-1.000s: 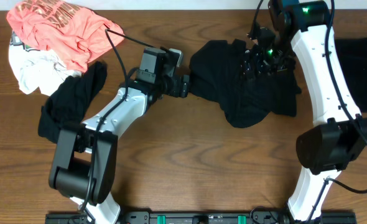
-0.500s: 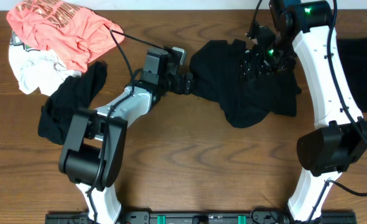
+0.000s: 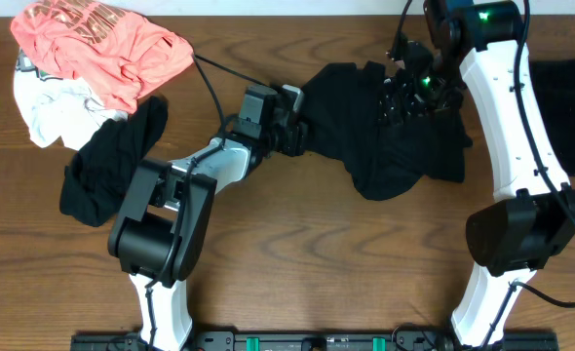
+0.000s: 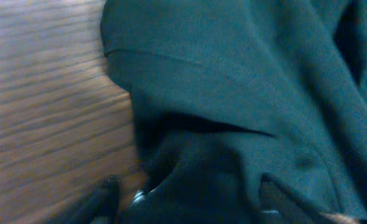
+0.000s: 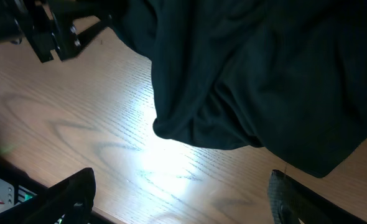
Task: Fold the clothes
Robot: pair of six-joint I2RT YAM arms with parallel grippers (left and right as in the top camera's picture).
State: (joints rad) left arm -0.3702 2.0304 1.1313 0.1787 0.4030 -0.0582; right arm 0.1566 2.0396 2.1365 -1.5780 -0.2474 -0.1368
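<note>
Early in the fold: both arms at the middle black garment (image 3: 385,156), nothing laid flat yet.

At far left the coral-pink tee (image 3: 102,44), the white garment (image 3: 49,112) and a crumpled black one (image 3: 112,161) lie heaped and touching on the table (image 3: 297,263). The left gripper (image 3: 293,134) is at the middle garment's left edge, its fingers (image 4: 102,196) either side of bunched cloth; I cannot tell whether they pinch it. The right gripper (image 3: 404,97) hangs over the garment's upper part, jaws wide and empty. More black cloth (image 3: 565,107) lies at the right edge. The next move, I judge, needs a firm pinch on both sides so the cloth can be spread. No container shows.
</note>
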